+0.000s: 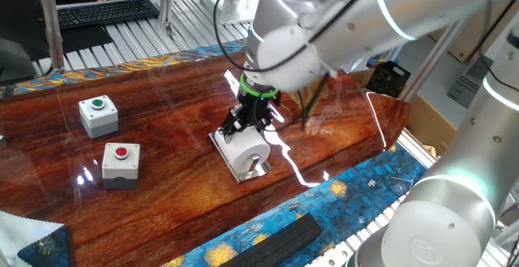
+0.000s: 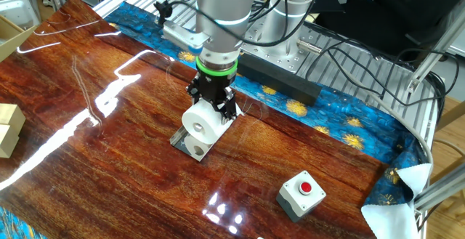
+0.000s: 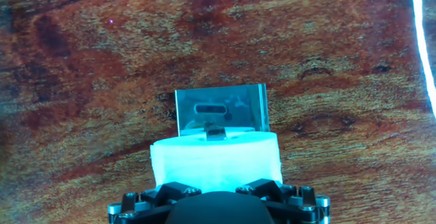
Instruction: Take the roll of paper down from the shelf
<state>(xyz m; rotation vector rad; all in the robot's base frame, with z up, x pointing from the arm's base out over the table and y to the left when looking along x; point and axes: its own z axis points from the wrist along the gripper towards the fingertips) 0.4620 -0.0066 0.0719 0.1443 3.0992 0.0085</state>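
The white roll of paper [image 1: 247, 152] sits in my gripper [image 1: 248, 126] near the table's middle, right over the shelf [image 1: 220, 140], a small shiny steel plate lying on the wood. In the other fixed view the roll [image 2: 203, 121] shows its hollow core, and its reflection lies in the plate [image 2: 182, 139] below. In the hand view the roll [image 3: 215, 159] fills the space between my fingers [image 3: 269, 186]. The plate [image 3: 219, 109] with its short bracket lies just beyond it. My gripper [image 3: 216, 183] is shut on the roll.
A green-button box [image 1: 98, 113] and a red-button box [image 1: 121, 163] stand at the left of the table. The red one also shows in the other fixed view [image 2: 303, 192]. A black bar [image 1: 276, 239] lies on the blue cloth at the table's edge. Wooden blocks [image 2: 7, 126] sit far left.
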